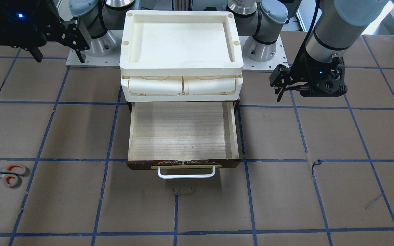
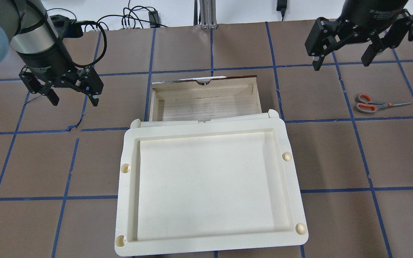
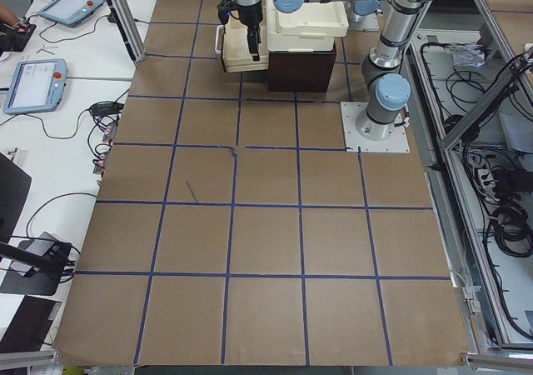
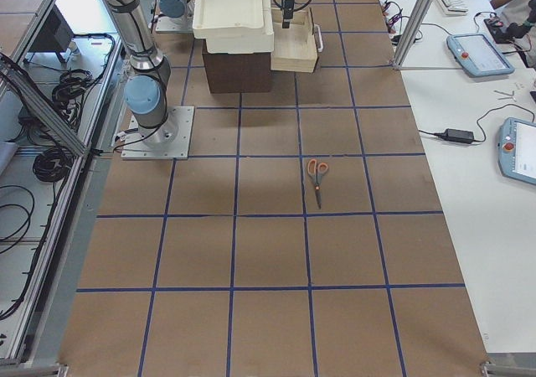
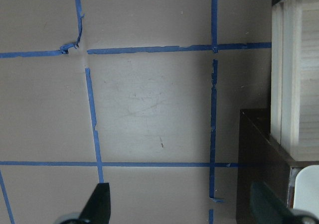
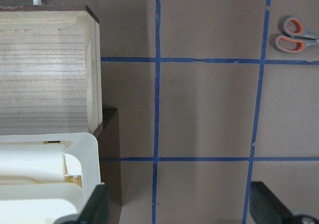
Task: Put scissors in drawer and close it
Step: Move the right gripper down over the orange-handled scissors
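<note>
Fingers (image 2: 53,96) of my left gripper (image 2: 74,99) are spread apart above the table (image 2: 206,43), left of the drawer (image 2: 206,105), and my right gripper (image 2: 342,61) hangs just as wide on the other side. The drawer stands pulled out from under the cream tray unit (image 2: 206,186), its wooden floor bare. The scissors (image 2: 375,104) lie flat on the table, well off to the drawer's right, near my right gripper.

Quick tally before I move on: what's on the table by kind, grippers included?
scissors: 1
drawer, open and empty: 1
cream tray unit: 1
grippers: 2, the left gripper and the right gripper, both open
Total: 5
</note>
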Tool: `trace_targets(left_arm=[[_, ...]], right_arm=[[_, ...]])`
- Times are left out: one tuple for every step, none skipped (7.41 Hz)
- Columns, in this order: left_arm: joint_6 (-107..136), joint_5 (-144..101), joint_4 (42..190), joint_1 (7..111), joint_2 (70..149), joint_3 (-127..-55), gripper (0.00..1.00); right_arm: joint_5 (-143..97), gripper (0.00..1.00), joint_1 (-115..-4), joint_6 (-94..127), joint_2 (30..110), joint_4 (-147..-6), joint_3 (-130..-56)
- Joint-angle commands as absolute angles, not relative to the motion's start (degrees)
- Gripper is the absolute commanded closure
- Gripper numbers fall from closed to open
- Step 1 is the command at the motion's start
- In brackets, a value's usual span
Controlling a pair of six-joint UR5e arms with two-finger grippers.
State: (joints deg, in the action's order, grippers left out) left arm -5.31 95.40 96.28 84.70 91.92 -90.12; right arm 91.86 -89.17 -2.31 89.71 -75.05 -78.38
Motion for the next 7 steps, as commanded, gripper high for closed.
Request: trace_targets(left_arm=[[-5.70, 95.18, 98.08, 81.76, 91.93, -90.18, 0.00], [-8.85, 95.10, 97.65, 81.83, 92.02, -89.57, 0.00], [-11.92, 95.10, 96.69, 81.39, 91.93, -89.39, 0.00], [-12.39, 93.36, 92.42, 80.78, 92.37, -88.17, 0.00], [-11.17, 92.99, 89.94, 81.21, 92.20, -89.29, 0.00], [-9.94, 92.64, 90.26, 81.65, 92.28, -87.82, 0.00], [-9.76, 92.55, 90.35, 82.43, 92.55, -89.28, 0.00]], right_arm=[[91.93, 0.00, -86.33, -8.73, 89.30, -76.00, -79.36], [91.85, 0.00, -83.09, -14.88, 89.04, -76.98, -79.54], [91.85, 0.00, -80.62, -21.29, 87.03, -80.56, -80.15], [91.85, 0.00, -77.99, -27.80, 85.10, -83.64, -80.33], [91.85, 0.00, -75.52, -33.78, 84.12, -84.63, -80.85], [92.11, 0.00, -73.85, -40.97, 82.63, -85.86, -81.90], [92.11, 0.00, -71.74, -49.05, 81.49, -86.91, -84.61]])
